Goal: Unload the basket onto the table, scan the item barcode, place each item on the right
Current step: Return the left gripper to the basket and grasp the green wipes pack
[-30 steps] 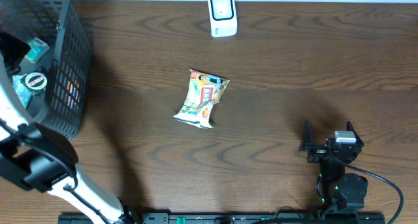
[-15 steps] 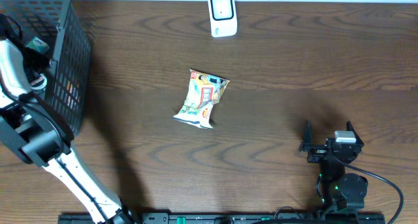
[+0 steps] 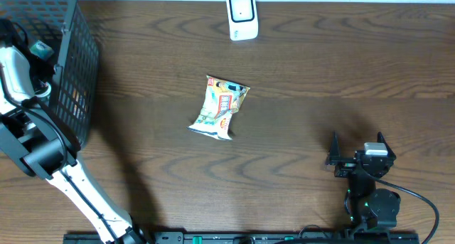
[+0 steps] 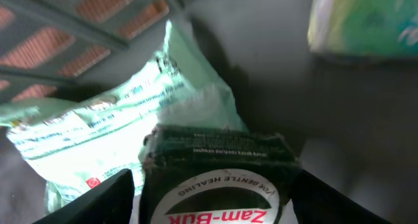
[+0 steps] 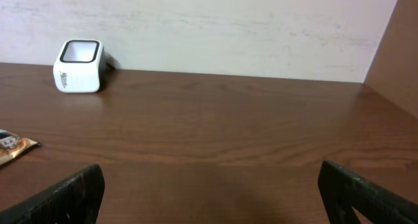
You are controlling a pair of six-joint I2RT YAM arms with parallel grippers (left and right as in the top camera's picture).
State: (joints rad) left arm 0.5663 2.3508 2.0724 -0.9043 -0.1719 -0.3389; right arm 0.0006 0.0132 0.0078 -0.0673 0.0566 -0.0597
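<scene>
The left gripper (image 4: 214, 185) stood wide, straddling the Zam-Buk tin (image 4: 215, 152) inside the basket (image 3: 75, 80); no firm grip showed yet; closing squarely on its sides seemed wise, as it lay on a loose pouch (image 4: 78, 132); the scanner (image 3: 242, 16) sat well apart.

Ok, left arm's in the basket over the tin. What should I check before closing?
1. Left gripper open: ok.
2. Tin centred between its jaws: ok.
3. Green pouch clear of the grip: cannot tell.
4. Scanner unobstructed: ok.
5. Right gripper open, away from the basket: ok.
6. Barcode visible on the tin: not ok, only the lid and side text show.
</scene>
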